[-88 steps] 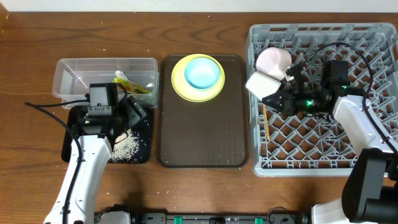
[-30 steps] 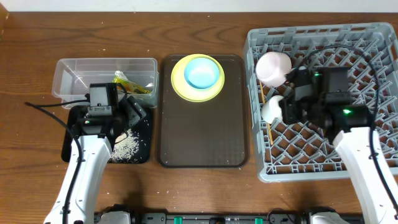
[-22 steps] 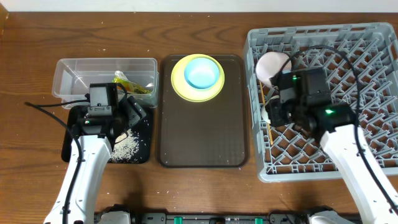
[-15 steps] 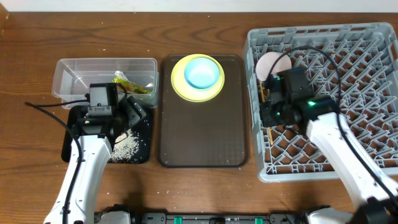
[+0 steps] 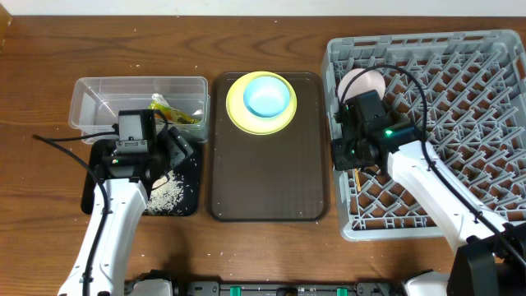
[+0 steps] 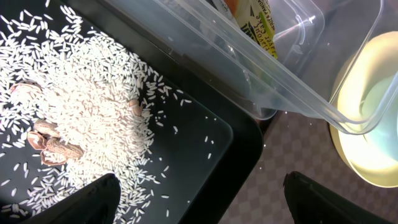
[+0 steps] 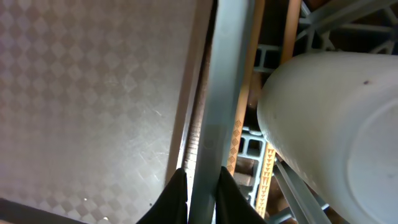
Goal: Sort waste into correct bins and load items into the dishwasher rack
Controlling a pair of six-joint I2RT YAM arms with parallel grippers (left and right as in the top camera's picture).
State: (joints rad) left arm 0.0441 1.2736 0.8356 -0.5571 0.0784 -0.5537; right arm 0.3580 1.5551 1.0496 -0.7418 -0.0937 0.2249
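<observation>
Left tool [image 6: 205, 208]: wide open, empty, above the black tray [image 6: 239, 155] holding rice grains [image 6: 81, 118].
Right tool [image 7: 200, 190]: fingers close together astride the grey rack [image 7: 227, 93] wall; I cannot tell whether they pinch it.
White cup [image 7: 336, 124]: inside the rack.
Yellow plate [image 5: 234, 113], blue bowl [image 5: 267, 94]: on the brown tray [image 5: 267, 181].
</observation>
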